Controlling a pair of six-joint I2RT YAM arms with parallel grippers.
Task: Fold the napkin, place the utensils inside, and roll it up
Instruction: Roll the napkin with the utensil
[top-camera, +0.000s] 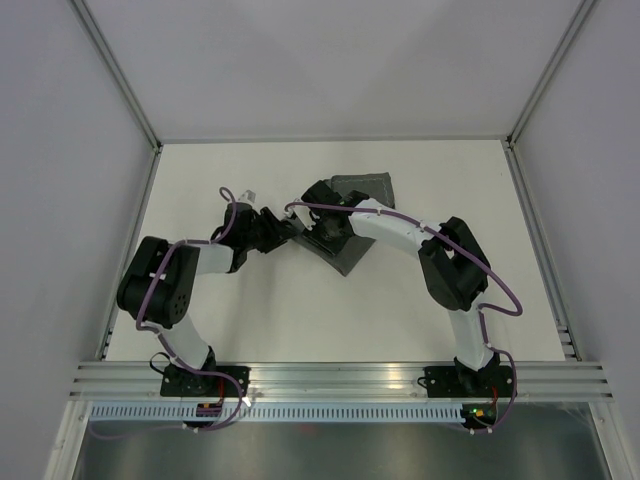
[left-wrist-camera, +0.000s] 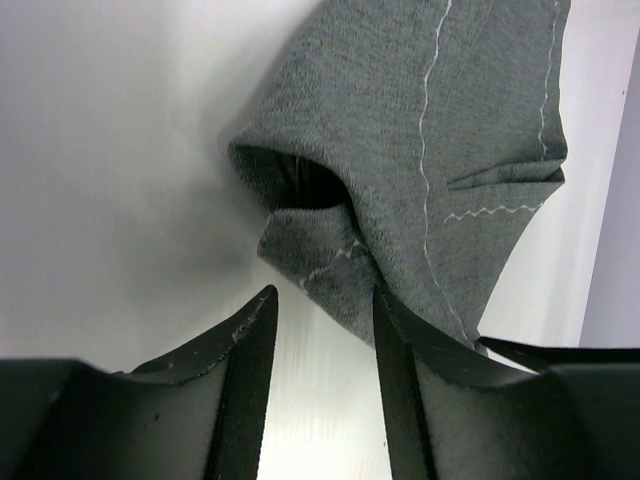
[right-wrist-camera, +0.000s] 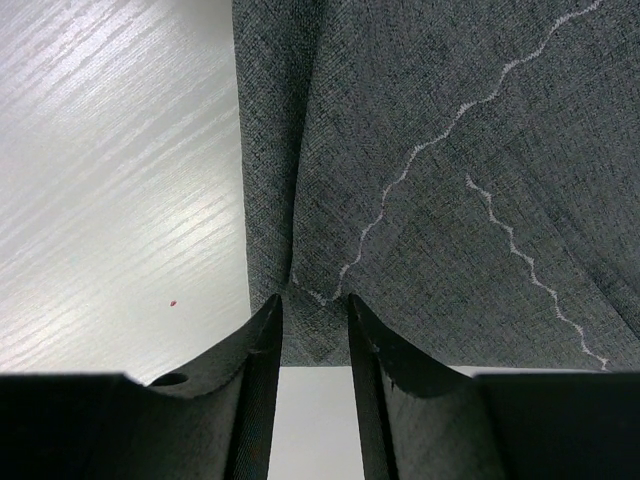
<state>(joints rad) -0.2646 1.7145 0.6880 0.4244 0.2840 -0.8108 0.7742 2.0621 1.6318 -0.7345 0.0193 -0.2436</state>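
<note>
Your right gripper (right-wrist-camera: 313, 303) was partly open over the napkin (right-wrist-camera: 450, 150). Your left gripper (left-wrist-camera: 324, 293) jaws stood apart, napkin corner touching one finger, not clamped.

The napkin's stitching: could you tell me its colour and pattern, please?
White zigzag stitching on grey napkin, clearest in right wrist view.

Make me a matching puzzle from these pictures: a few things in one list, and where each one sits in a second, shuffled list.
Things:
1. large dark grey fabric napkin
2. left gripper
3. right gripper
4. ribbed silver metal rail

Places:
A. along the near edge of the white table
B. reaches over the napkin from the right side
C. rumpled, in the table's far half, near the middle
D. at the napkin's left side, facing a dark pocket-like fold

Pairs: 1-C, 2-D, 3-B, 4-A.
</note>
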